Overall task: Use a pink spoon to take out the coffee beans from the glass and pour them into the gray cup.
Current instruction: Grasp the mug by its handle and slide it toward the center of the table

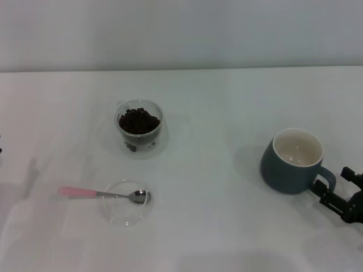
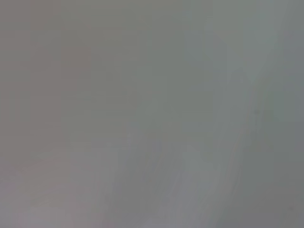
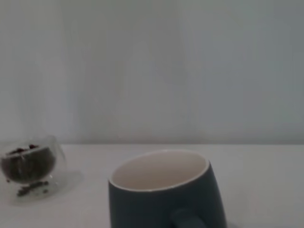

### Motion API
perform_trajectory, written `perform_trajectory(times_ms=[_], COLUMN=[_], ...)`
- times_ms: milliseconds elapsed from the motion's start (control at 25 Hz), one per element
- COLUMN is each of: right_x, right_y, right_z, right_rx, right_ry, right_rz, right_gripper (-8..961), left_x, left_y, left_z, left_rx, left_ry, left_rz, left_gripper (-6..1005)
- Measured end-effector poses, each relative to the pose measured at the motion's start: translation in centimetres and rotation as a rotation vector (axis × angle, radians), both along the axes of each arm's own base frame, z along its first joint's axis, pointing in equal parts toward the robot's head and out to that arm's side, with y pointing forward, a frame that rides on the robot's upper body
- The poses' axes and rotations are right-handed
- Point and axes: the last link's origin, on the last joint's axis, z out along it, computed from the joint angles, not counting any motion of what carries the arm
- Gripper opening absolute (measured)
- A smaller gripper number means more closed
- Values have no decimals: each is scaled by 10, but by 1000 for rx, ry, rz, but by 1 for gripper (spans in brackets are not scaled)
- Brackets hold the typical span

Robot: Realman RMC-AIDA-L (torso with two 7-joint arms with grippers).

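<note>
The pink spoon lies flat on the table, its pink handle pointing left and its metal bowl resting in a shallow clear dish. The glass stands behind it, filled with coffee beans; it also shows in the right wrist view. The gray cup stands upright at the right with nothing in it, its handle turned toward my right gripper, which sits at that handle. The cup fills the near part of the right wrist view. The left gripper is out of view.
The white table runs back to a pale wall. The left wrist view shows only a blank grey surface.
</note>
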Motion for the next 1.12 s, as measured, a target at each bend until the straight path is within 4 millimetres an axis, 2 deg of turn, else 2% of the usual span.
perform_trajectory(times_ms=[400, 640, 960, 1120], right_x=[10, 7, -2, -8], right_y=[23, 36, 43, 43], right_z=[14, 19, 14, 13], right_rx=[80, 108, 97, 102], right_ry=[-60, -67, -47, -29], right_rz=[-66, -57, -27, 4], right_gripper=[827, 825, 618, 452], left_x=[0, -2, -5, -7], left_y=[-1, -3, -7, -8], left_z=[1, 3, 4, 6], left_rx=[7, 19, 21, 22], left_ry=[-5, -8, -15, -25], left_rz=[-1, 6, 17, 22], left_gripper=[799, 799, 799, 799])
